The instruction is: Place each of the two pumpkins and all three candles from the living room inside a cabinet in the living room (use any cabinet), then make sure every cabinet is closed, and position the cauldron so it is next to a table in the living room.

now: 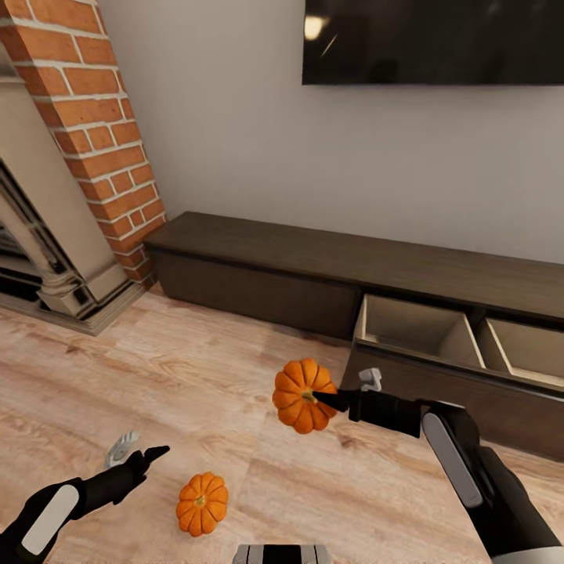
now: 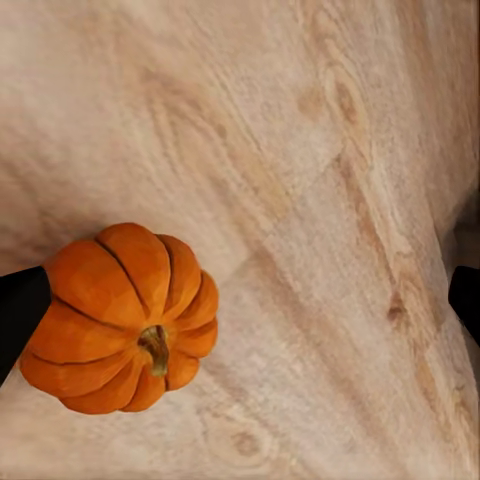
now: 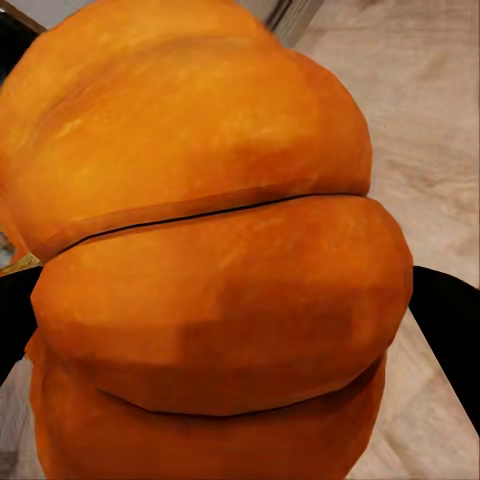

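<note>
My right gripper [image 1: 323,396] is shut on one orange pumpkin [image 1: 300,395], holding it above the floor in front of the cabinet [image 1: 274,266]. Up close, that pumpkin [image 3: 210,270] sits between the dark fingers [image 3: 452,335]. Two of the cabinet's fronts are pulled out, showing pale insides [image 1: 415,327]. The other pumpkin [image 1: 201,504] lies on the wood floor, stem up. My left gripper [image 1: 137,453] hovers open to its left, apart from it. In the left wrist view this pumpkin [image 2: 120,320] lies beside one fingertip [image 2: 20,325]. Candles, cauldron and table are out of view.
A brick column [image 1: 102,133] and an ornate fireplace [image 1: 39,258] stand at the left. A dark TV [image 1: 431,39] hangs on the wall above the cabinet. Wood floor [image 1: 180,368] stretches between me and the cabinet.
</note>
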Available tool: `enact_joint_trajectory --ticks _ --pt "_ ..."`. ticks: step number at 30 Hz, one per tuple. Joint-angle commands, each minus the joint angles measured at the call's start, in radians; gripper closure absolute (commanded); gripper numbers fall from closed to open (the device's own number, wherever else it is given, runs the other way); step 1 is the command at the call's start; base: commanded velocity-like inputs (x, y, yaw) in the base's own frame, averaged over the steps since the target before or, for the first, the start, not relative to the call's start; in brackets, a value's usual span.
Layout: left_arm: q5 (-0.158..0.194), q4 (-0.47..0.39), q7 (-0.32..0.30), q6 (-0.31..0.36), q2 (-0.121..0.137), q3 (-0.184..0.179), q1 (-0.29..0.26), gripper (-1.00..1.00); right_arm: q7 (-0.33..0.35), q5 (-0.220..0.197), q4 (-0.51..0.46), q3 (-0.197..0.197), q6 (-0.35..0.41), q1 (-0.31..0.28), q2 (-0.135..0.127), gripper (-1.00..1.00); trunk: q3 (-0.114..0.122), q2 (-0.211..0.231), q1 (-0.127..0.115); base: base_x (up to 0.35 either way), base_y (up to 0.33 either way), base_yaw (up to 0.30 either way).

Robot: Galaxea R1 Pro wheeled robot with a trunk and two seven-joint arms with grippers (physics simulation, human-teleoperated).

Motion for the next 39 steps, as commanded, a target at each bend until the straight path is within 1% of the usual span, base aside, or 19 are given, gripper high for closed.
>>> enact_joint_trajectory --ticks 1,3,6,8,11,14,17,22,28,32,33,36,39 --pt "0.004 0.001 -0.002 0.006 0.003 0.003 0.000 -1.00 -0.002 -0.013 -0.006 0.000 0.012 0.000 -0.001 1.00 -0.005 -0.001 0.000 0.000 0.000 0.000" --pt "0.003 0.002 -0.016 0.003 0.008 0.002 0.000 -1.00 -0.003 -0.040 -0.019 0.000 0.021 0.000 -0.001 1.00 -0.012 -0.001 0.001 0.000 0.000 0.000" --pt "0.003 0.015 -0.060 -0.007 0.015 0.004 0.000 -1.00 -0.005 -0.086 -0.037 0.000 0.029 0.001 -0.002 1.00 -0.024 -0.002 0.002 0.000 0.000 0.000" --pt "0.003 0.036 -0.087 -0.031 0.030 0.004 0.000 -1.00 -0.004 -0.105 -0.043 0.000 0.043 0.000 -0.001 1.00 -0.032 -0.002 0.003 0.000 0.000 0.000" --pt "0.003 0.069 -0.106 -0.063 0.038 0.003 0.000 -1.00 -0.004 -0.137 -0.061 0.000 0.068 0.000 -0.001 1.00 -0.043 -0.003 0.005 0.000 0.000 0.000" --pt "0.003 0.079 -0.110 -0.080 0.041 0.003 -0.002 -1.00 -0.004 -0.146 -0.065 -0.001 0.077 0.000 0.000 1.00 -0.055 -0.004 0.006 0.000 0.000 0.000" --pt "0.005 0.084 -0.110 -0.084 0.045 0.006 -0.003 -1.00 -0.004 -0.148 -0.065 -0.002 0.081 0.000 0.000 1.00 -0.067 -0.004 0.007 0.000 0.000 0.000" --pt "0.005 0.115 -0.108 -0.105 0.046 0.009 -0.003 -1.00 -0.004 -0.150 -0.066 -0.003 0.083 0.000 0.000 1.00 -0.086 -0.005 0.010 0.000 0.000 0.000" --pt "0.003 0.126 -0.097 -0.142 0.038 0.004 -0.003 -1.00 -0.004 -0.151 -0.065 -0.004 0.084 0.000 0.000 1.00 -0.109 -0.007 0.012 0.000 0.000 0.000" --pt "0.001 0.122 -0.097 -0.147 0.031 -0.001 -0.003 -1.00 -0.004 -0.154 -0.066 -0.005 0.085 0.001 0.000 1.00 -0.125 -0.008 0.014 0.000 0.000 0.000" --pt "0.001 0.122 -0.097 -0.147 0.030 -0.006 -0.003 -1.00 -0.004 -0.158 -0.066 -0.006 0.085 0.001 0.000 1.00 -0.128 -0.008 0.015 0.000 0.000 0.000" --pt "0.001 0.115 -0.097 -0.153 0.031 -0.022 -0.004 -1.00 -0.004 -0.189 -0.067 -0.006 0.085 0.001 0.000 1.00 -0.140 -0.009 0.016 0.000 0.000 0.000" --pt "0.001 0.099 -0.098 -0.189 0.037 -0.026 -0.006 -1.00 -0.004 -0.207 -0.068 -0.006 0.085 0.002 0.000 1.00 -0.152 -0.009 0.017 0.000 0.000 0.000"
